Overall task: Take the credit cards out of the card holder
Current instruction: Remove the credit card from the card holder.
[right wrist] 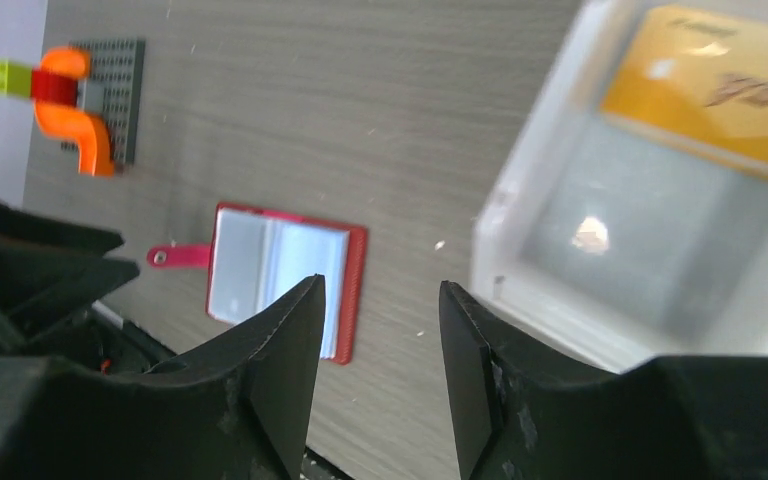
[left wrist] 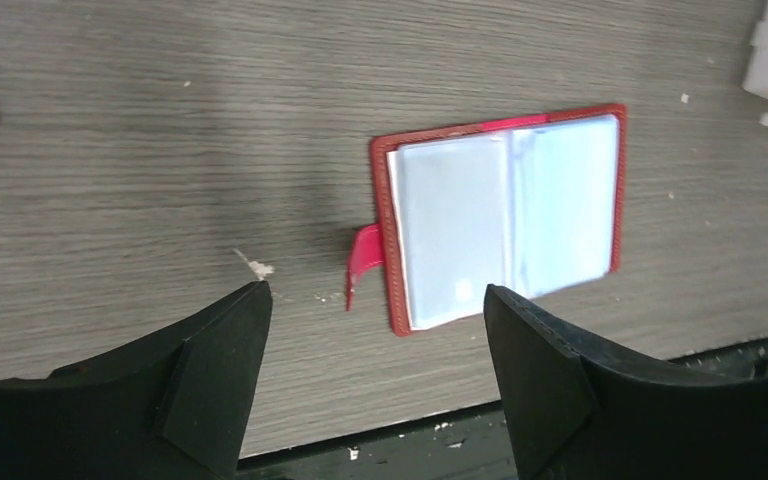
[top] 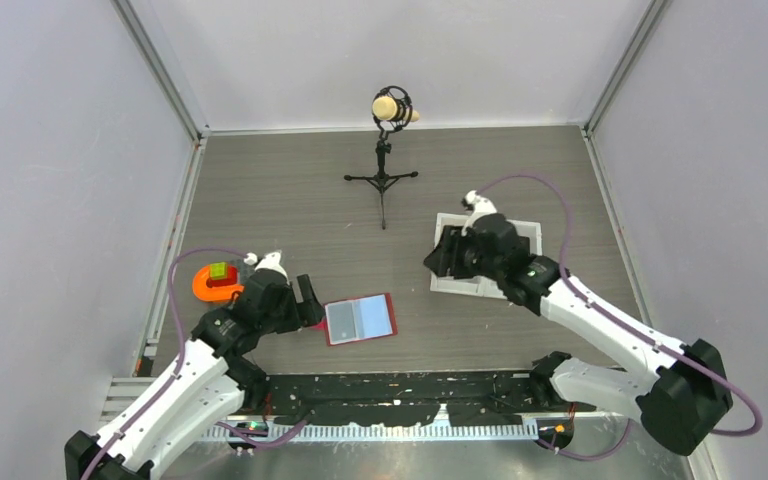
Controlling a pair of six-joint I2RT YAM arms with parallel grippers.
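The red card holder (top: 360, 319) lies open and flat on the table near the front edge, its pale blue-grey pockets facing up and its red tab pointing left. It also shows in the left wrist view (left wrist: 505, 225) and the right wrist view (right wrist: 280, 275). A credit card shows outside the pockets, in the white tray; I cannot tell what the pockets hold. My left gripper (top: 312, 303) is open and empty, just left of the holder, jaws wide (left wrist: 375, 290). My right gripper (top: 438, 262) is open and empty, above the left edge of the white tray (top: 525, 232), jaws apart (right wrist: 380, 283).
The white two-compartment tray (right wrist: 520, 200) holds a flat orange-yellow printed credit card. An orange toy with a green block (top: 216, 281) sits on a grey plate at the left. A microphone on a tripod (top: 390, 110) stands at the back. A black rail runs along the front edge.
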